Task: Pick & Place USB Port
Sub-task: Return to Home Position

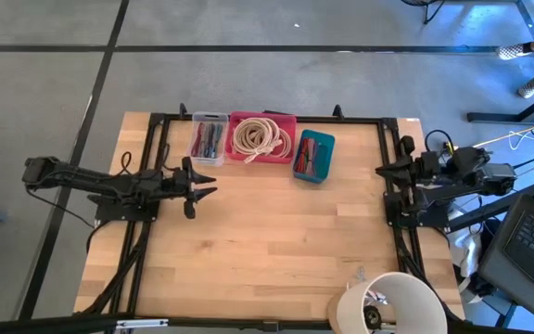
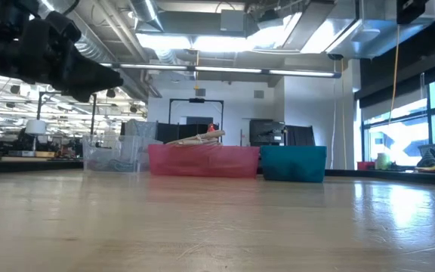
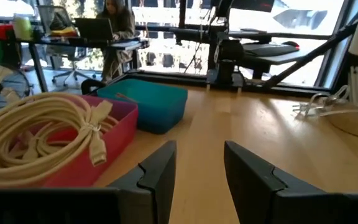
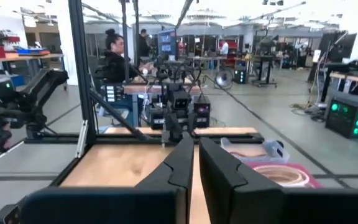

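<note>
Transparent bin (image 2: 112, 157), pink bin (image 2: 202, 161) and teal bin (image 2: 293, 164) hold cables on the bench (image 2: 217, 219). Left jaws gape empty nearby; right jaws nearly closed, empty.

High cam: overhead, straight down, set well back. It takes in the whole surface (image 1: 276, 241), both arms and the floor around.

Low cam: at surface height on the near edge, facing level toward the far edge. I see the transparent bin (image 2: 112, 155), pink bin (image 2: 202, 161) and blue bin (image 2: 293, 164) in a row ahead, with the room behind.

Left wrist cam: looks past its own jaws rightward across the surface. Pink and blue bins sit close, the right arm (image 3: 229, 62) opposite.

Right wrist cam: looks past its own jaws leftward, the left arm (image 4: 176, 109) opposite.

All four views share the pink bin.
</note>
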